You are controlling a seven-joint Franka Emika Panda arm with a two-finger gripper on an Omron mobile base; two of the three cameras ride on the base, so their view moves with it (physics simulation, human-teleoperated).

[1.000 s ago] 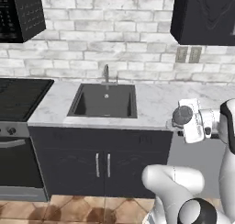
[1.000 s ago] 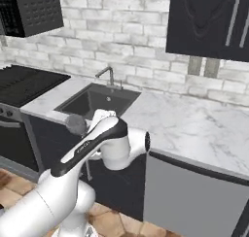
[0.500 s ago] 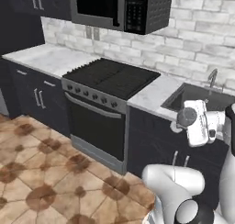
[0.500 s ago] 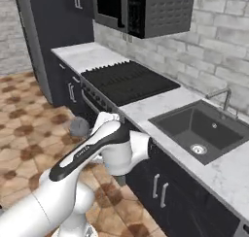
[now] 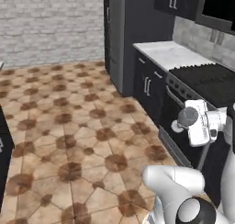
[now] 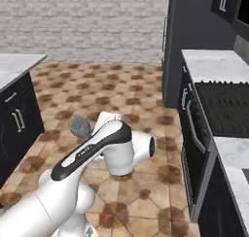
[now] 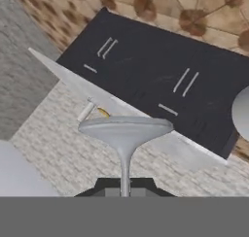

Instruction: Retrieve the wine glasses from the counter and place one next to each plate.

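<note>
My gripper [image 5: 189, 123] is shut on a grey-tinted wine glass [image 5: 187, 116], which it carries in the air in front of the stove. From the right base the same glass [image 6: 80, 126] sticks out to the left of the hand [image 6: 103, 122], above the tiled floor. In the hand view the thin stem [image 7: 125, 169] rises from between my fingertips [image 7: 125, 186] to the glass's flared end [image 7: 125, 126]. The white marble counter [image 5: 167, 54] lies at the far right over black cabinets. A pale round shape [image 7: 241, 112] is cut off at the hand view's right edge; I cannot tell if it is a plate.
A black stove [image 5: 209, 81] stands close on the right, with its oven door [image 6: 194, 134] near the arm. A tall dark cabinet [image 5: 124, 30] stands beyond the counter. A marble-topped island [image 6: 14, 66] with black doors [image 7: 160, 71] is on the left. Open tiled floor [image 5: 69, 117] stretches ahead.
The whole picture has swung from the sink counter past the stove to the open floor, so the base has turned. The glass stays in my shut gripper.
</note>
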